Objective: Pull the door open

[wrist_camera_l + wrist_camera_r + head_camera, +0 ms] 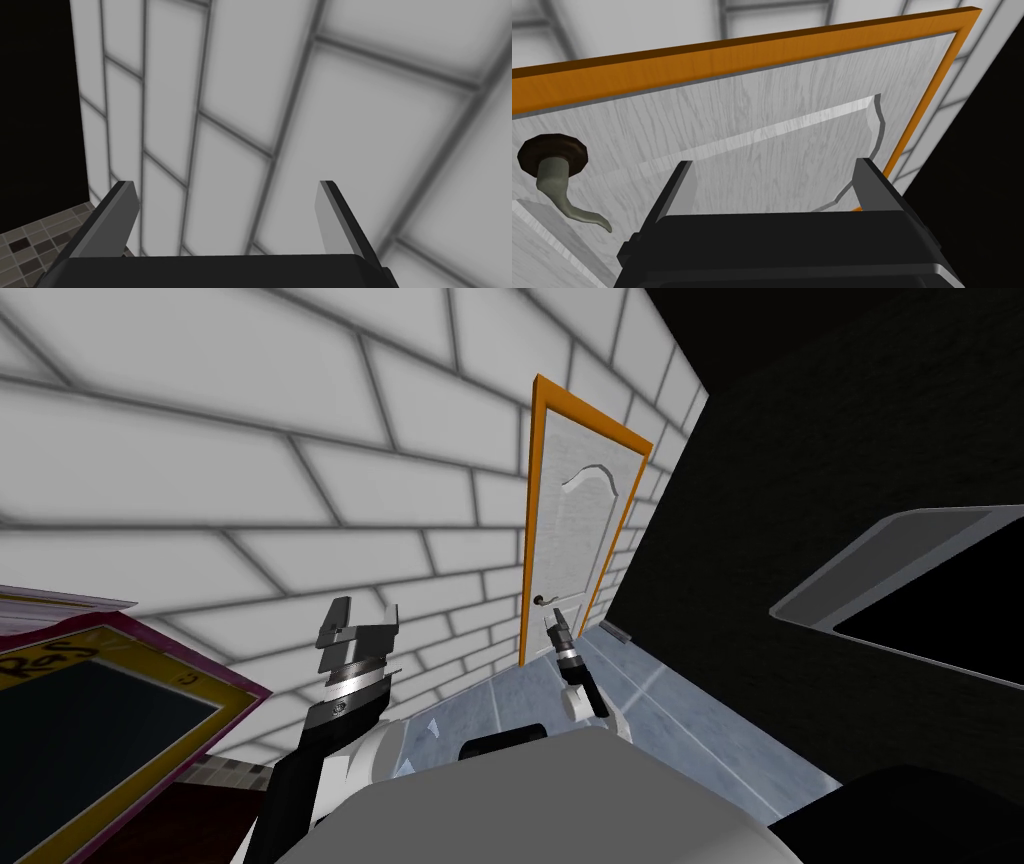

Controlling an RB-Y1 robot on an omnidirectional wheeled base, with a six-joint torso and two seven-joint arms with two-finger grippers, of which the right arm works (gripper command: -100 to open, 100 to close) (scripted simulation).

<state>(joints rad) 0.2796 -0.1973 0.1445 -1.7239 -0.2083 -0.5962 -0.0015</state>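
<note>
A white wood-grain door [580, 518] in an orange frame [532, 498] stands shut in the tiled wall ahead. Its grey lever handle [567, 200] hangs from a dark round rose [552, 152]; in the head view the lever handle [545, 600] is a small dark mark low down at the door's left edge. My right gripper [556, 618] is close to the door, just beside the handle, open with nothing between its fingers [679, 187]. My left gripper [362, 623] is raised near the tiled wall, open and empty.
A white tiled wall [250, 478] runs along the left. A pink and yellow framed panel [90, 698] lies low left. A grey-rimmed object [880, 558] juts in at right before a black area. Blue floor [660, 708] leads to the door.
</note>
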